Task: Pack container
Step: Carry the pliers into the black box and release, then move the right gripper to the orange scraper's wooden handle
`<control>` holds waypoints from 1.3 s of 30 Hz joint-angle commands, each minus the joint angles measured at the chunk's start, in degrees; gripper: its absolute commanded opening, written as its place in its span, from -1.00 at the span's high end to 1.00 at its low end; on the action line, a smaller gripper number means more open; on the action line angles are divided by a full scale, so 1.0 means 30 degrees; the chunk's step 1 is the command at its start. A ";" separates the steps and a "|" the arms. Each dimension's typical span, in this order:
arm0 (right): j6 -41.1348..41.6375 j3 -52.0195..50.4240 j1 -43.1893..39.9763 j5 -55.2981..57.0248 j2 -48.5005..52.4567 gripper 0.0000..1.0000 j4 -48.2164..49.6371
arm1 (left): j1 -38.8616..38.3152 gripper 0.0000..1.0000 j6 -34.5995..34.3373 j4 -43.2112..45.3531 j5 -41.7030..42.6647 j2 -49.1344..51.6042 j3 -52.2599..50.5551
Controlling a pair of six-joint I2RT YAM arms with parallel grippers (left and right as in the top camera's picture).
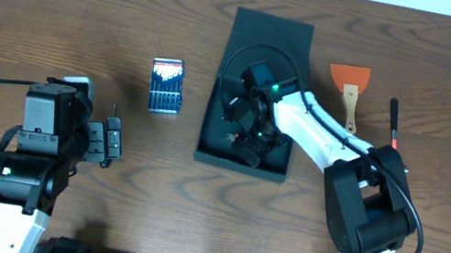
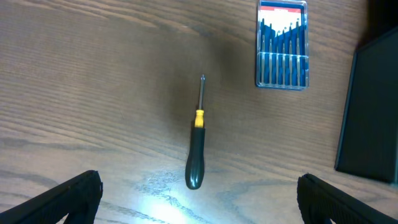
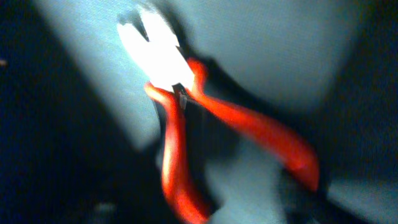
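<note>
The container (image 1: 242, 167) is a dark green-black, matte, rectangular cardboard box. It lies just right of centre in the overhead frame, its long side running top to bottom with a slight tilt. Its flap lid (image 1: 271, 34) is open and lies flat toward the top of the frame. In the left wrist view one dark wall (image 2: 373, 106) fills the right edge. Blurred red-handled pliers (image 3: 180, 93) lie on its floor (image 3: 267, 50).

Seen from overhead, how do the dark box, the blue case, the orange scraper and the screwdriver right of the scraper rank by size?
1. Box, clearly largest.
2. Scraper and case look much alike; no ranking between them.
3. Screwdriver, thinnest and smallest.
</note>
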 commanded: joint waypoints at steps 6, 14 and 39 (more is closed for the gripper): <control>0.2980 0.4983 -0.0495 -0.0160 -0.4532 -0.98 -0.2178 | -0.0073 -0.97 -0.0109 -0.0051 -0.0015 -0.0051 0.0437; 1.2131 0.6513 -0.4080 0.4073 -0.7468 -0.98 -0.2805 | -0.0073 -0.97 -0.0124 -0.0058 -0.0007 -0.0051 0.0437; 1.0367 0.6492 -1.0491 0.4328 0.1370 -0.98 -0.2637 | -0.0073 -0.97 -0.0109 -0.0342 -0.0015 -0.0036 0.0437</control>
